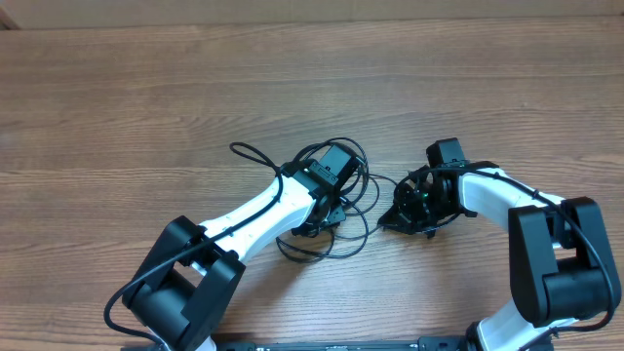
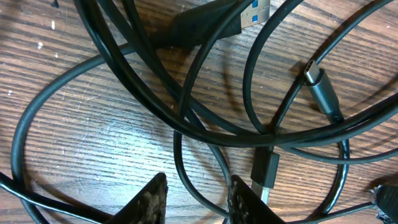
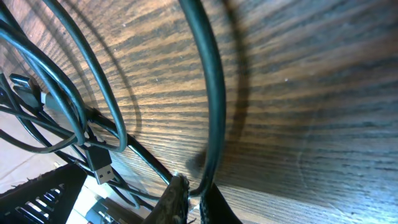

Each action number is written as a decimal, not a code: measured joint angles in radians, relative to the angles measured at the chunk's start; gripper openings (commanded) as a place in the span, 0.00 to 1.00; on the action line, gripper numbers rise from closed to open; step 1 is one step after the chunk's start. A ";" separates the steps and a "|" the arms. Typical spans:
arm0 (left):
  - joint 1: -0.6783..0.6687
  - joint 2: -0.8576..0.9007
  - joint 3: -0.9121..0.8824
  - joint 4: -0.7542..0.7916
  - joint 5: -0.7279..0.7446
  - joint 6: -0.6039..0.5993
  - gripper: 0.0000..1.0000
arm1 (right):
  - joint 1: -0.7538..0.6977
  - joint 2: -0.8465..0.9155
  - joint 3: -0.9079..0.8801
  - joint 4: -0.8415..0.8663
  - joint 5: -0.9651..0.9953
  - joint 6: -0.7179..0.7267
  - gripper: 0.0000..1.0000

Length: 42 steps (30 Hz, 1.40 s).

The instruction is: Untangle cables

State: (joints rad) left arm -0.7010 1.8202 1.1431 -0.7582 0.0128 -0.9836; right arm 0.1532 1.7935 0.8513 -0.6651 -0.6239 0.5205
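We are pinching one strand of the cables (image 3: 214, 93) in the closed right claw (image 3: 194, 190), its length running straight out toward the tangle lying just to its left on the table (image 1: 117, 97), where the left claw (image 2: 199, 186) is hovering open astride a loop

No text, label, brand or number can be read on anything in view (cables (image 3: 214, 93) included).
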 measured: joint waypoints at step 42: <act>0.072 -0.144 0.161 -0.208 0.047 0.238 0.04 | 0.008 -0.022 0.026 0.018 -0.111 0.006 0.99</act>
State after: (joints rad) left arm -0.6285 1.6764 1.3041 -0.9657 0.0601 -0.7452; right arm 0.1616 1.7718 0.8768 -0.6472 -0.7345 0.5270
